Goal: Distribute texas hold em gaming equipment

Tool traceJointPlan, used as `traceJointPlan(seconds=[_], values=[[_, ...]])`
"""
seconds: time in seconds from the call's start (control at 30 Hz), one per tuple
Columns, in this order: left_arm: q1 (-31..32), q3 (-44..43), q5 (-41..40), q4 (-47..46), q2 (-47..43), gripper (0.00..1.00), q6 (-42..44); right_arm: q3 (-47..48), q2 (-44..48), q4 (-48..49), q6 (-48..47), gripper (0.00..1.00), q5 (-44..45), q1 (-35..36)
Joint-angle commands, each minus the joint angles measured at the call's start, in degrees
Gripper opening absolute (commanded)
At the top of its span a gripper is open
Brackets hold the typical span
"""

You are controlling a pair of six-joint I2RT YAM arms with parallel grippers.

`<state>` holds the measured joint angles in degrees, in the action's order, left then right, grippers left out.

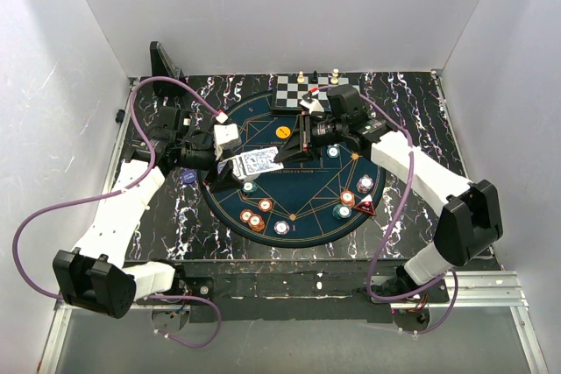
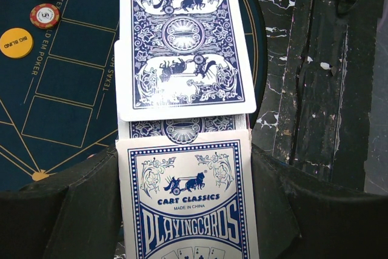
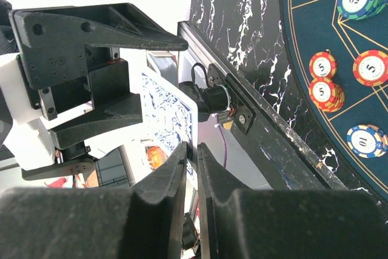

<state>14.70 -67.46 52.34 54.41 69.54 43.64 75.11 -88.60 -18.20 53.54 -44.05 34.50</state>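
Left side first. Left hand (image 2: 182, 210) closed on the card box (image 2: 185, 204), held above the left rim of the round mat (image 1: 298, 216), box mouth pointing toward the mat's centre. One playing card (image 2: 182, 40) stands most of the way out of the box, blue back up; a second card edge shows beneath it.

Centre. Right hand (image 3: 193, 168) reaches across from the right and pinches the far end of that top card; in its own wrist view the fingers stand nearly shut with the card edge between them. Judged step: drawing a single card off the deck to deal it.

To do it well: pull straight along the card's length, flat, so the card under it stays in the box. Left hand should hold steady, not tilt. Confirm only one card comes away before swinging off.

Right and room. Chips (image 1: 348, 197) sit in small stacks over the near and right parts of the mat; yellow disc (image 1: 284, 132) lies toward the far side, red marker (image 1: 365, 208) near the right rim. Chessboard (image 1: 311, 89) stands against the table's far edge, just behind the right wrist, so retreat that way is tight. Open mat shows at centre, between the chip stacks. The table's left strip beside the mat is mostly bare marble; walls close in on both sides.
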Motion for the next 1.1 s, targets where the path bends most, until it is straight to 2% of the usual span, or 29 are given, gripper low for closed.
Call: traceJointPlan(seconds=[0.0,0.23,0.63,0.8,0.9,1.07], values=[[-0.20,-1.62,1.89,-0.80,-1.78,0.00,-0.13,-0.05,3.43,0.09,-0.63,0.16,-0.77,-0.75],[-0.20,-0.92,1.37,-0.71,-2.04,0.00,0.22,-0.58,6.06,3.25,2.53,0.01,-3.14,-2.77],[-0.37,-0.74,0.92,2.01,-2.39,0.00,1.10,-0.76,5.72,4.66,2.98,0.01,-5.08,-9.01],[-0.37,-1.00,0.75,4.29,-3.53,0.00,1.63,2.13,-1.30,4.57,0.69,0.01,-4.29,-10.07],[-0.29,-1.88,0.92,4.48,-4.23,0.00,0.58,4.95,-9.02,6.50,1.21,0.01,-4.20,-9.54],[-0.37,-3.90,1.45,4.38,-4.41,0.00,-1.71,17.84,-23.44,4.58,0.34,0.01,-3.23,-4.72]])
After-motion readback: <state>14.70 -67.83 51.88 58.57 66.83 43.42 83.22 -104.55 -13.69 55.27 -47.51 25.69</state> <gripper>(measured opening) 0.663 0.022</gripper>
